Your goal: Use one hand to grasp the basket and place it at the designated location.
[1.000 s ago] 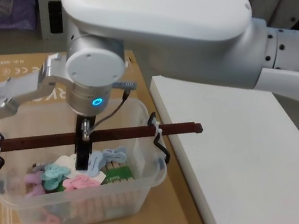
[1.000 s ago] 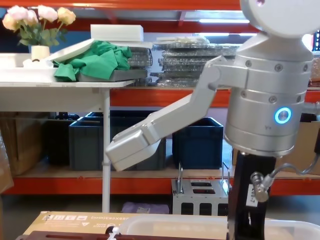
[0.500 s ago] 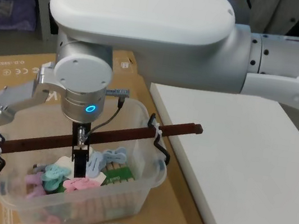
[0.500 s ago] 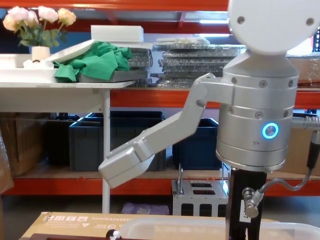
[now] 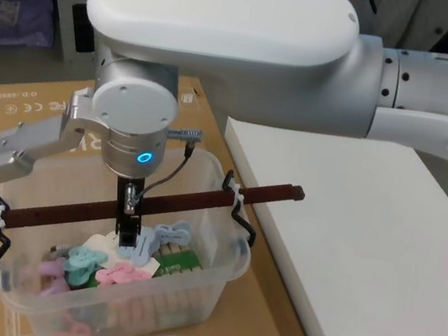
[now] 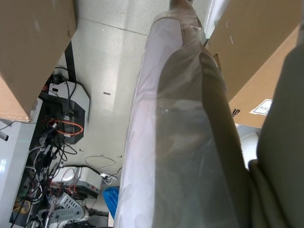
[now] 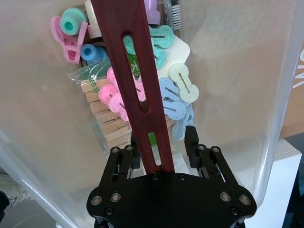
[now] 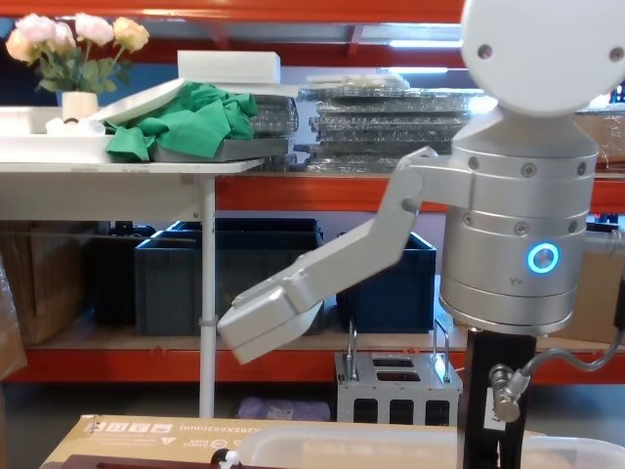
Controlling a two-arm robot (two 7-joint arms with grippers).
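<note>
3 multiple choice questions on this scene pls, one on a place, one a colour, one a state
1. Where is the right gripper?
A. over the white board
B. astride the basket's bar handle
C. on the cardboard

2. What colour is the bar handle?
A. green
B. dark red-brown
C. yellow

3. How do the right gripper's jaws stand?
A. open
B. shut on a clothes peg
C. shut on the basket's rim

1 B: the right wrist view shows a finger on each side of the bar.
2 B: the head view shows it dark red-brown.
3 A: a gap shows between one finger and the bar.
</note>
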